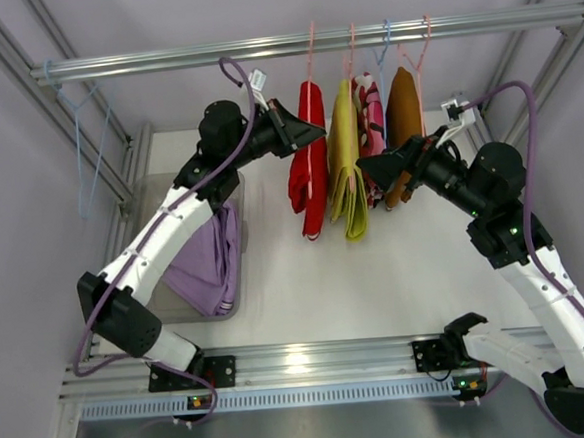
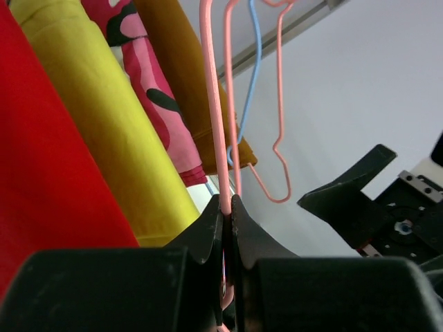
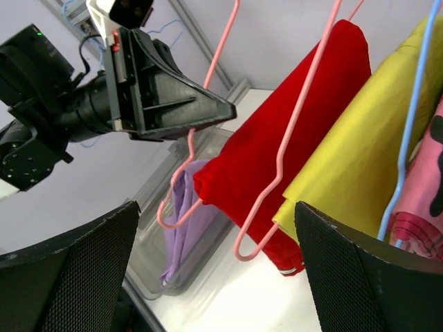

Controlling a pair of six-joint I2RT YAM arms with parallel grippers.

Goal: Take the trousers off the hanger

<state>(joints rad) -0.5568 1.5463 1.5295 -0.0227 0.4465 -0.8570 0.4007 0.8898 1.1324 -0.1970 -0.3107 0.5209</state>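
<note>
The red trousers (image 1: 308,168) hang folded over a pink hanger (image 2: 211,104) on the rail, with the yellow-green trousers (image 1: 345,165) on the hanger to their right. My left gripper (image 1: 316,132) is shut on the pink hanger's wire (image 2: 227,202) beside the red cloth (image 2: 41,138). My right gripper (image 1: 369,173) is open and empty, facing the yellow-green trousers (image 3: 367,138) and red trousers (image 3: 277,138); its jaws stand wide apart (image 3: 218,256). The lilac trousers (image 1: 210,260) lie in a clear bin, also seen in the right wrist view (image 3: 187,221).
A pink patterned garment (image 1: 371,113) and a brown one (image 1: 402,106) hang further right. The metal rail (image 1: 210,54) spans the back. The clear bin (image 1: 151,204) stands at the left. An empty blue hanger (image 1: 87,153) hangs at the far left.
</note>
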